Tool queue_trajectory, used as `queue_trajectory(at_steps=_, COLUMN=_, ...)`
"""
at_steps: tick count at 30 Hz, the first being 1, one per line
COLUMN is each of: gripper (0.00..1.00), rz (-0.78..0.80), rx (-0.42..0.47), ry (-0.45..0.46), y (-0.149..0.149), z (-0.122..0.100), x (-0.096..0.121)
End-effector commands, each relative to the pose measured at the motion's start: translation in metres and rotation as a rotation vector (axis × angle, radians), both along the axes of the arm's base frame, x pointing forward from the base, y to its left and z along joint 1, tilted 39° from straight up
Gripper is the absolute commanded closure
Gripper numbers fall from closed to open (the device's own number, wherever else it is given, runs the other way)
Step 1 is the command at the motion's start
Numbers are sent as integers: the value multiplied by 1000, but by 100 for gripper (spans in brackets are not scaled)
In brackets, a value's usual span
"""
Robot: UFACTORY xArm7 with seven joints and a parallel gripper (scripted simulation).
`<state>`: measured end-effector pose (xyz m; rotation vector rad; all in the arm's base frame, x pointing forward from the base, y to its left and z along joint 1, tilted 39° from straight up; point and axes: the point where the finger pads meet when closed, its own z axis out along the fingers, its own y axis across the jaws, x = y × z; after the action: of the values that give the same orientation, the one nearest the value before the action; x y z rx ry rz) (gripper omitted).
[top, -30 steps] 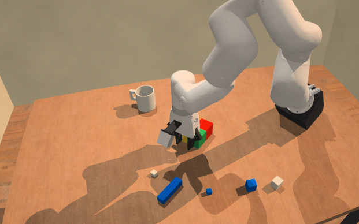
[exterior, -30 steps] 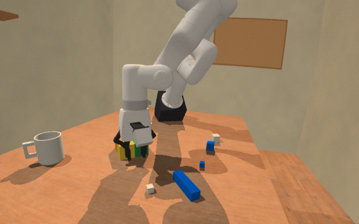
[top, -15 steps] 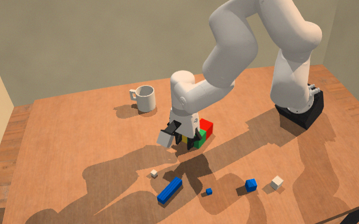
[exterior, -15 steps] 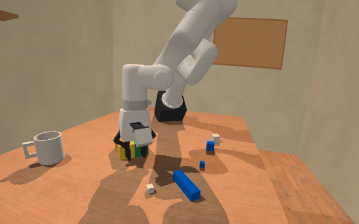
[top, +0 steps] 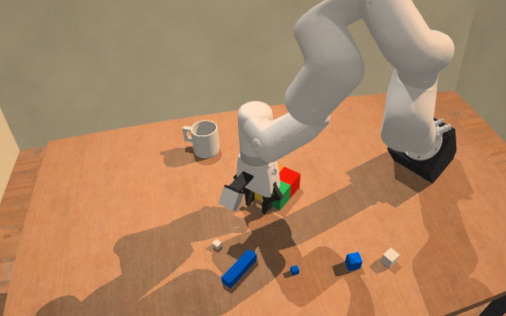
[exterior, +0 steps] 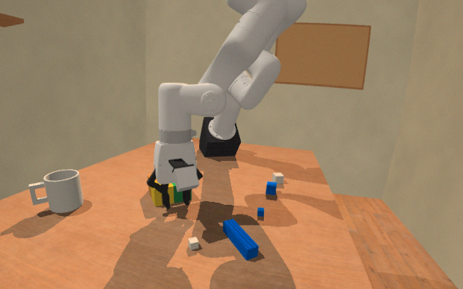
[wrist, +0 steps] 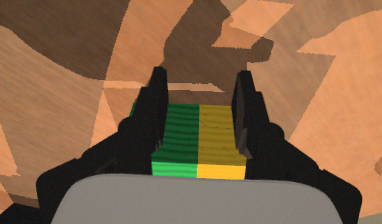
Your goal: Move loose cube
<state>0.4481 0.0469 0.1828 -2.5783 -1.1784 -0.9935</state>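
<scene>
A red cube [top: 290, 178], a green cube [top: 283, 195] [exterior: 176, 194] [wrist: 179, 135] and a yellow cube [top: 258, 198] [exterior: 156, 195] [wrist: 217, 135] sit tight together in the middle of the table. The arm's wrist hides the rest of the cluster, so I cannot tell how a fourth cube sits. My gripper [top: 257, 205] [exterior: 177, 204] [wrist: 201, 86] stands low at the cluster, fingers about half apart. They straddle the seam between the green and yellow cubes, which lie flush side by side in the wrist view. The fingers grip nothing.
A white mug [top: 205, 140] [exterior: 63, 191] stands at the back left. In front lie a blue bar [top: 239, 268] [exterior: 240, 238], a small white cube [top: 217, 244] [exterior: 193, 243], two blue cubes [top: 294, 269] [top: 354, 261] and a white cube [top: 390, 257]. The robot base [top: 424, 160] is at the back right.
</scene>
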Motion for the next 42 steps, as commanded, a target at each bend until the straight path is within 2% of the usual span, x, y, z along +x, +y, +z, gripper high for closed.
queue_trajectory(at_steps=1, gripper=52, rz=-2, rx=0, ry=-2, y=-1, z=1, x=1)
queue_trajectory(at_steps=18, gripper=52, rz=-2, rx=0, ry=-2, y=-6, z=12, x=-7)
queue_trajectory(at_steps=42, gripper=52, rz=-2, rx=0, ry=-2, y=-29, z=59, x=-38)
